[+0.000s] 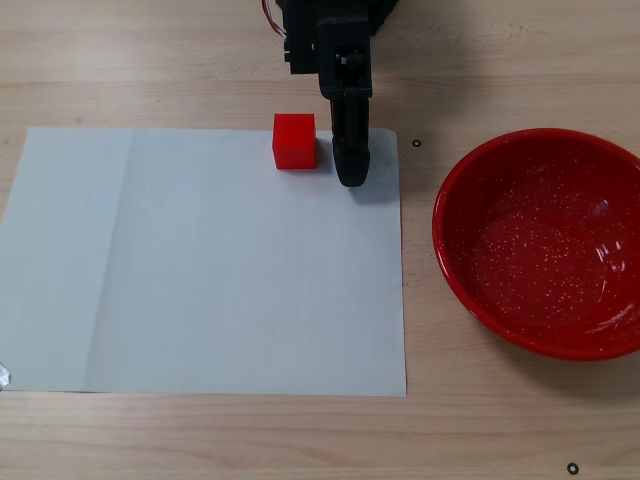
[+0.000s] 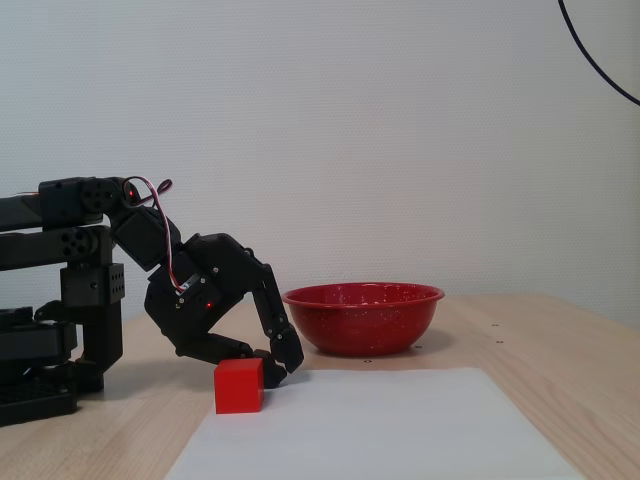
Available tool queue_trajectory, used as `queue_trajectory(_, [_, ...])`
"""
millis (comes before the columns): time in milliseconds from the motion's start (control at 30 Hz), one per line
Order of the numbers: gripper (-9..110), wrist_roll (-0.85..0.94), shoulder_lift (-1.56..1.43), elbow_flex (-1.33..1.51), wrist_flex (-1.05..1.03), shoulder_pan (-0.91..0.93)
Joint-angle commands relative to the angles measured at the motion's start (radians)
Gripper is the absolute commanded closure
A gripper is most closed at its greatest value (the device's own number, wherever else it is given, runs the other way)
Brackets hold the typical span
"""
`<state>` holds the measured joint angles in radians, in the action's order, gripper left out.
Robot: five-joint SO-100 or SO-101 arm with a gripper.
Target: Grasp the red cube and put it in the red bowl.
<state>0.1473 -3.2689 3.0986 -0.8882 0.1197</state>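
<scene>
The black gripper (image 1: 350,175) reaches down from the far edge of the tabletop in a fixed view, its tip low over the far part of a sheet of white paper (image 1: 200,270); in the side-on fixed view the gripper (image 2: 280,362) hangs bent over with its tip close to the surface. Only one dark finger shape shows from above, and from the side the fingers overlap, so I cannot tell whether the claw is apart or together; it holds nothing.

The wooden table (image 1: 150,60) carries everything. The paper lies across its middle and left part as seen from above, reaching almost to the near edge. The red bowl (image 1: 545,240) sits on bare wood at the right edge, clear of the paper, upright, white speckles inside.

The red cube (image 1: 294,141) rests on the paper near its far edge, just beside the claw's tip, on its left from above. From the side, the cube (image 2: 239,386) stands flat, just in front of the fingertips.
</scene>
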Motion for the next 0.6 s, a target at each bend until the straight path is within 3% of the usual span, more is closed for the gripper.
queue_trajectory(0, [101, -0.069, -0.006, 0.005, 0.0, 0.032])
queue_trajectory(567, [101, -0.081, -0.006, 0.005, 0.0, 0.037])
